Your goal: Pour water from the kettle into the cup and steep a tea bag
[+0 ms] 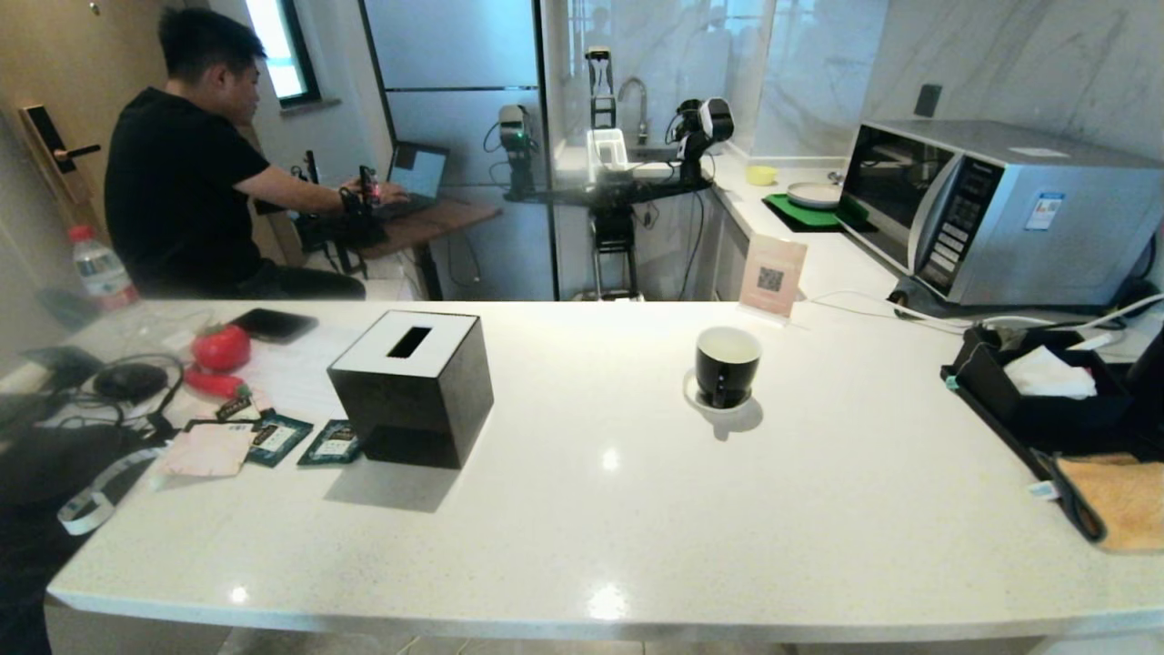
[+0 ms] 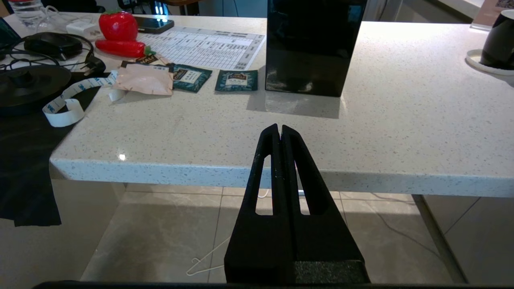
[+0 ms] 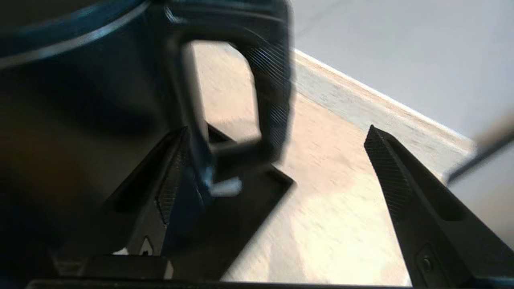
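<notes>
My left gripper points level, closed, in front of the white speckled counter edge. My right gripper stands wide open, holding nothing, one finger just beside the tall matte black kettle's handle. Farther off, the small glossy black cup sits on its round white saucer mid-counter.

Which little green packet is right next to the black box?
The dark green sachet on the right of the pair; it almost touches the black tissue box. The other sachet lies farther left, beside the pale pink packet.
</notes>
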Motion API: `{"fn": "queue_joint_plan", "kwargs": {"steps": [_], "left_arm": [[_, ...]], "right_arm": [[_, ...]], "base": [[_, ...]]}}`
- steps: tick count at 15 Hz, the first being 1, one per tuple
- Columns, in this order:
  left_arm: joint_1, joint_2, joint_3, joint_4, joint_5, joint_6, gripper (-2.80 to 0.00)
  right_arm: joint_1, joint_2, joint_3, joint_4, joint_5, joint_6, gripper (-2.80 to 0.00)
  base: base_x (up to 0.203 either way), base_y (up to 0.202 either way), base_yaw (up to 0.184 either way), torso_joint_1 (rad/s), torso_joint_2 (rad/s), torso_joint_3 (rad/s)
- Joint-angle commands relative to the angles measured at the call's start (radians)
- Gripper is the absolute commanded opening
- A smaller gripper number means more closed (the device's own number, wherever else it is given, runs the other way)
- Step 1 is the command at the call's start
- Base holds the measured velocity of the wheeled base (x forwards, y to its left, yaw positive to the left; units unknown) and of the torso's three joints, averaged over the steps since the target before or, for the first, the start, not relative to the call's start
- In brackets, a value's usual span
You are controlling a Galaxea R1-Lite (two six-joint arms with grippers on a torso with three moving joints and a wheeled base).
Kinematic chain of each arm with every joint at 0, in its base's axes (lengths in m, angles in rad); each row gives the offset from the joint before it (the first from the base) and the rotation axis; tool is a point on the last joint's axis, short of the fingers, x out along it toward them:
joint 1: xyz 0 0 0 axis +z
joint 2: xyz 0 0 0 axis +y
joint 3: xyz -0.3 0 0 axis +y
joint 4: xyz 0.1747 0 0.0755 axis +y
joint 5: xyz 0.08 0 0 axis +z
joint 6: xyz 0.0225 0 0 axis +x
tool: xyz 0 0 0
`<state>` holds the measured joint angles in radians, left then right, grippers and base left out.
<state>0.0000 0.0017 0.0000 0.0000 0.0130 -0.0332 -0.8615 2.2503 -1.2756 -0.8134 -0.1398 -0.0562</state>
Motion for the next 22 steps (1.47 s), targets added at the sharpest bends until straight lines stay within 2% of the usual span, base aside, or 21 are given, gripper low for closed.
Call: {"fn": "queue_joint_plan", "kwargs": {"steps": [1, 5, 10, 17, 18, 22], "left_arm": [[0.0, 0.0, 0.0, 0.0, 0.001, -0.001, -2.8], [0.0, 0.001, 0.0, 0.0, 0.001, -0.001, -2.8], [0.0, 0.001, 0.0, 0.0, 0.001, -0.001, -2.8], [0.0, 0.001, 0.0, 0.0, 0.001, -0.001, -2.8], [0.0, 0.001, 0.0, 0.0, 0.001, -0.001, -2.8], [0.0, 0.001, 0.0, 0.0, 0.001, -0.001, -2.8]], "right_arm": [[-0.004, -0.088, 0.073, -0.007, 0.0, -0.03, 0.0], [-0.011, -0.222, 0.216, -0.006, 0.001, -0.066, 0.0], [-0.017, -0.402, 0.484, -0.054, 0.008, -0.081, 0.0], [-0.017, -0.618, 0.761, -0.061, 0.171, -0.109, 0.0], [-0.017, -0.64, 0.786, -0.06, 0.196, -0.112, -2.8], [-0.016, -0.704, 0.808, -0.047, 0.256, -0.12, -2.8]], "base": [[0.0, 0.0, 0.0, 0.0, 0.0, 0.0], [0.0, 0.0, 0.0, 0.0, 0.0, 0.0], [0.0, 0.0, 0.0, 0.0, 0.0, 0.0], [0.0, 0.0, 0.0, 0.0, 0.0, 0.0], [0.0, 0.0, 0.0, 0.0, 0.0, 0.0], [0.0, 0.0, 0.0, 0.0, 0.0, 0.0]]}}
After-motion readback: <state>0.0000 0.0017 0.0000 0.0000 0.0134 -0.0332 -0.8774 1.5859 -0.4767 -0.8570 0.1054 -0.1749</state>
